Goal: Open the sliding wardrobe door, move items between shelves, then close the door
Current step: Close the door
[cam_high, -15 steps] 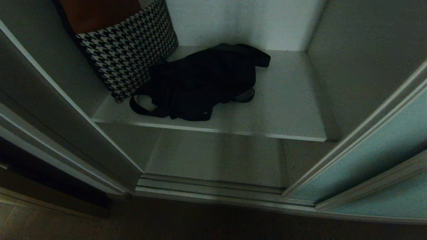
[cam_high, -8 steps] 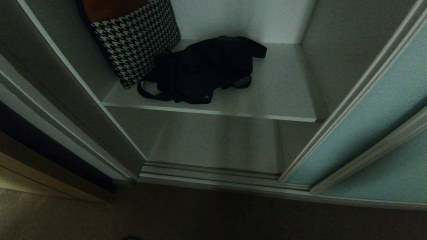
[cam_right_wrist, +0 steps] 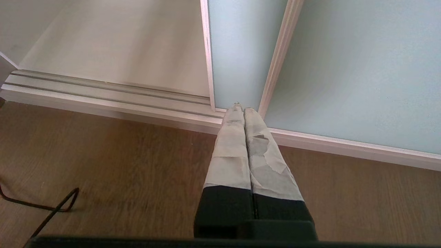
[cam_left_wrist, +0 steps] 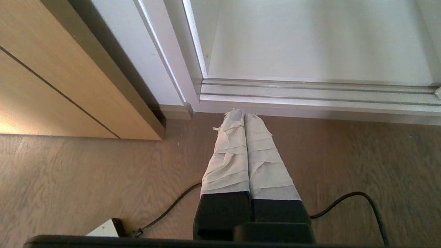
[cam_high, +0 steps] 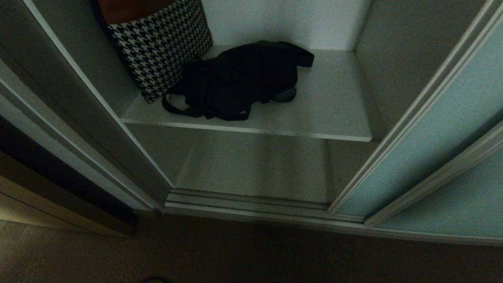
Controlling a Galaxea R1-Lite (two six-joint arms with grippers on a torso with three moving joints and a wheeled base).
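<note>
The wardrobe stands open. A floppy black bag [cam_high: 239, 80] with straps lies on the white shelf [cam_high: 334, 114], next to a houndstooth bag [cam_high: 165, 43] leaning at the left. The pale blue-green sliding door [cam_high: 416, 153] is slid to the right; in the right wrist view the door [cam_right_wrist: 241, 51] sits just beyond my right gripper [cam_right_wrist: 243, 109]. That gripper is shut and empty, hanging low over the floor. My left gripper [cam_left_wrist: 244, 115] is also shut and empty, low before the bottom track [cam_left_wrist: 310, 93]. Neither arm shows in the head view.
A lower white board [cam_high: 255, 169] lies under the shelf. A beige wooden cabinet [cam_left_wrist: 69, 79] stands left of the wardrobe. Black cables [cam_left_wrist: 348, 203] trail on the wooden floor [cam_right_wrist: 103, 162]. A second blue-green panel [cam_right_wrist: 361, 69] is at the far right.
The whole head view shifted: the shelf and bag sit higher in the picture and more floor shows below, so the camera moved. The bag and the door kept their places.
</note>
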